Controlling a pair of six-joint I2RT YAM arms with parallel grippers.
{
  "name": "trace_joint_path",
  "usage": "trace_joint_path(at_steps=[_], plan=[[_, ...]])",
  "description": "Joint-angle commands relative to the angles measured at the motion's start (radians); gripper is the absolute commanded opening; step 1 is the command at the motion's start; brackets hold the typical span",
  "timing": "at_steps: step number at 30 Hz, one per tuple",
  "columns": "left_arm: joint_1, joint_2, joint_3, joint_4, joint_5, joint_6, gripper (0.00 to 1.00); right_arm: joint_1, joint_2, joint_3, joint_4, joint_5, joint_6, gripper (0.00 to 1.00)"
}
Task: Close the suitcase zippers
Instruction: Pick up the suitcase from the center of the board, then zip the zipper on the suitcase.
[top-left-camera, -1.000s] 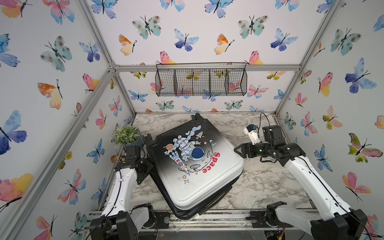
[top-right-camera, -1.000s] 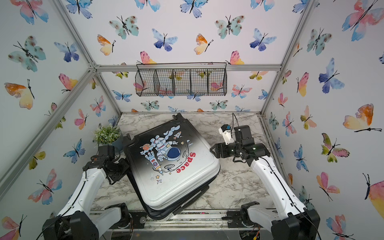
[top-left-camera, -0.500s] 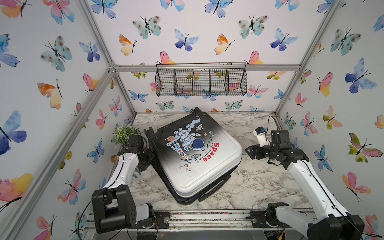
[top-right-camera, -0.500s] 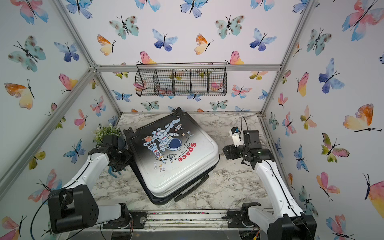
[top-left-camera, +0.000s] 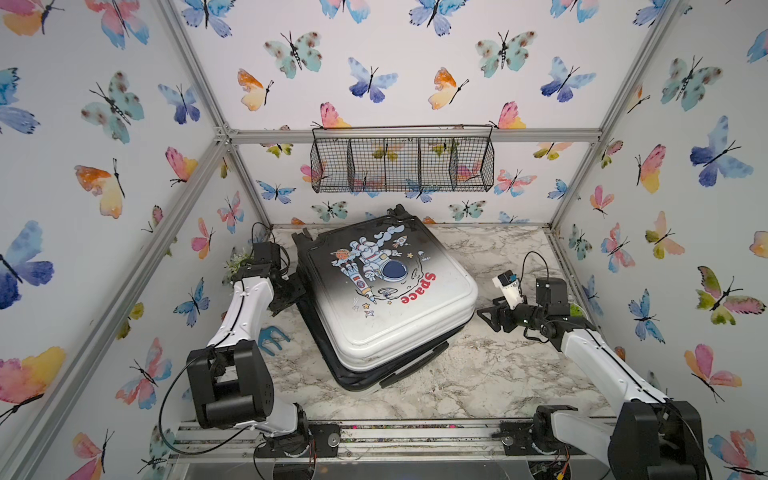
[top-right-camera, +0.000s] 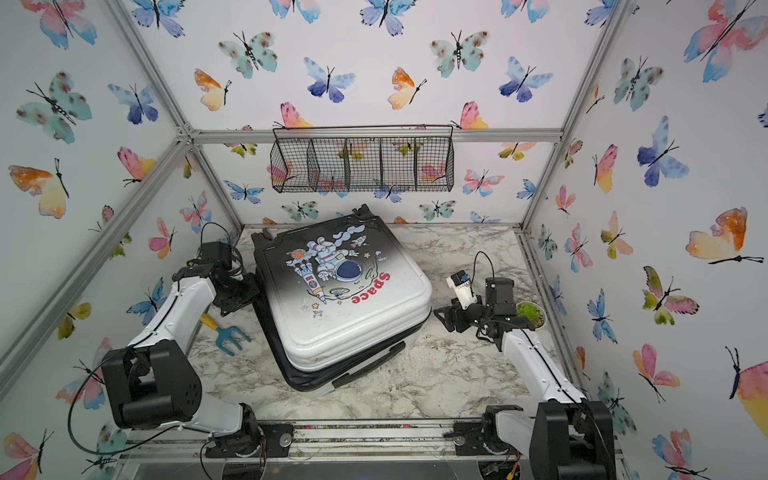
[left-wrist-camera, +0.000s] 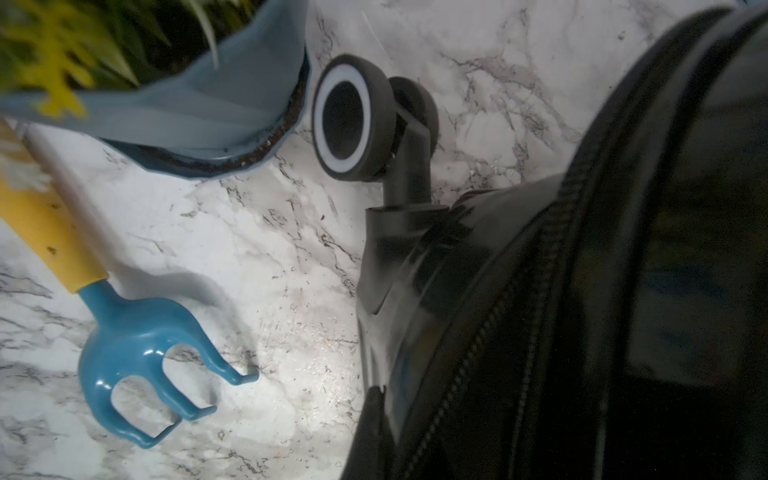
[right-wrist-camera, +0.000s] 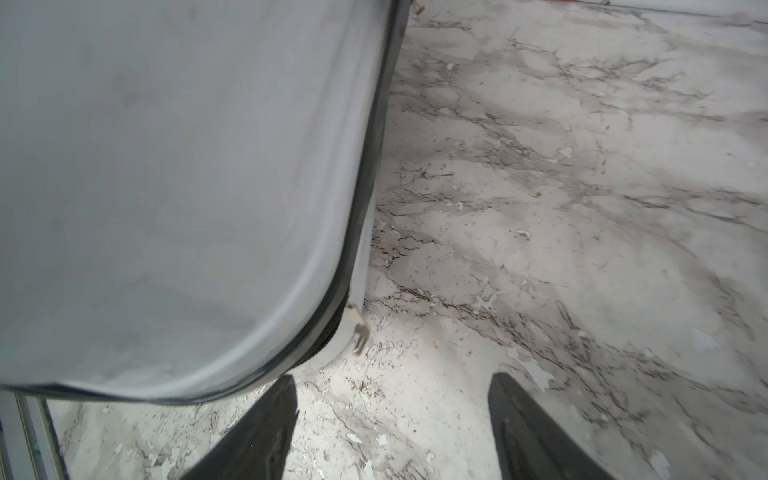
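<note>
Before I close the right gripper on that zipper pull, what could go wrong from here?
1. The zipper pull is small and hangs at the suitcase corner, ahead of the open right gripper; closing here would likely grab nothing.
2. The suitcase looks free to slide; tugging may push its wheel into the nearby plant pot or the rake.

1 suitcase (top-left-camera: 390, 299), 1 rake (top-right-camera: 226, 334), 1 wire basket (top-left-camera: 401, 164), seemingly 2 potted plants (top-right-camera: 528, 312).

Black-to-white suitcase (top-left-camera: 399, 328) on grey-veined white marble table (top-left-camera: 498, 374).
</note>
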Motion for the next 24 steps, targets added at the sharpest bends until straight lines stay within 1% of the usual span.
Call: trace_joint_path(at_steps=[1, 2, 3, 4, 5, 8, 10, 11, 12, 13, 14, 15, 16, 17, 18, 20, 21, 22, 23, 24], plan=[[0.012, -0.021, 0.184, 0.059, 0.073, 0.101, 0.0, 0.001, -0.026, -0.125, 0.318, -0.177, -0.099, 0.71], [0.012, -0.01, 0.21, 0.042, 0.073, 0.105, 0.0, 0.001, -0.021, -0.161, 0.395, -0.209, -0.089, 0.7], [0.012, -0.006, 0.226, 0.035, 0.074, 0.109, 0.0, 0.002, -0.014, -0.177, 0.429, -0.242, -0.081, 0.69], [0.012, -0.005, 0.238, 0.033, 0.073, 0.112, 0.0, 0.003, -0.006, -0.172, 0.422, -0.266, -0.104, 0.69], [0.012, -0.004, 0.246, 0.034, 0.073, 0.116, 0.0, 0.004, -0.002, -0.155, 0.371, -0.256, -0.139, 0.69], [0.012, 0.001, 0.266, 0.044, 0.086, 0.126, 0.0, 0.039, 0.016, -0.168, 0.37, -0.245, -0.248, 0.7], [0.011, 0.013, 0.284, 0.048, 0.093, 0.13, 0.0, 0.061, 0.065, -0.158, 0.367, -0.276, -0.339, 0.65], [0.012, 0.02, 0.296, 0.045, 0.093, 0.129, 0.0, 0.078, 0.094, -0.132, 0.341, -0.276, -0.361, 0.65], [0.012, 0.028, 0.307, 0.041, 0.091, 0.129, 0.0, 0.085, 0.112, -0.11, 0.339, -0.302, -0.349, 0.64], [0.012, 0.036, 0.321, 0.032, 0.089, 0.129, 0.0, 0.097, 0.124, -0.064, 0.279, -0.303, -0.367, 0.64], [0.012, 0.041, 0.33, 0.028, 0.087, 0.133, 0.0, 0.1, 0.131, -0.031, 0.251, -0.323, -0.339, 0.64], [0.012, 0.043, 0.333, 0.03, 0.086, 0.136, 0.0, 0.1, 0.134, -0.024, 0.278, -0.358, -0.295, 0.63], [0.012, 0.045, 0.333, 0.035, 0.081, 0.137, 0.0, 0.103, 0.136, -0.022, 0.32, -0.401, -0.239, 0.62], [0.012, 0.048, 0.336, 0.04, 0.073, 0.137, 0.0, 0.104, 0.132, -0.03, 0.391, -0.423, -0.14, 0.61], [0.012, 0.05, 0.341, 0.04, 0.067, 0.14, 0.0, 0.11, 0.127, -0.049, 0.453, -0.428, -0.078, 0.6], [0.012, 0.061, 0.355, 0.04, 0.065, 0.146, 0.0, 0.143, 0.116, -0.091, 0.475, -0.346, -0.053, 0.6], [0.012, 0.066, 0.36, 0.04, 0.069, 0.148, 0.0, 0.146, 0.117, -0.123, 0.543, -0.349, 0.013, 0.61], [0.012, 0.073, 0.365, 0.039, 0.07, 0.153, 0.0, 0.146, 0.109, -0.16, 0.655, -0.341, 0.09, 0.61], [0.012, 0.081, 0.371, 0.037, 0.065, 0.158, 0.0, 0.147, 0.091, -0.171, 0.665, -0.303, 0.13, 0.62], [0.012, 0.087, 0.375, 0.036, 0.062, 0.165, 0.0, 0.155, 0.089, -0.204, 0.758, -0.298, 0.203, 0.62]])
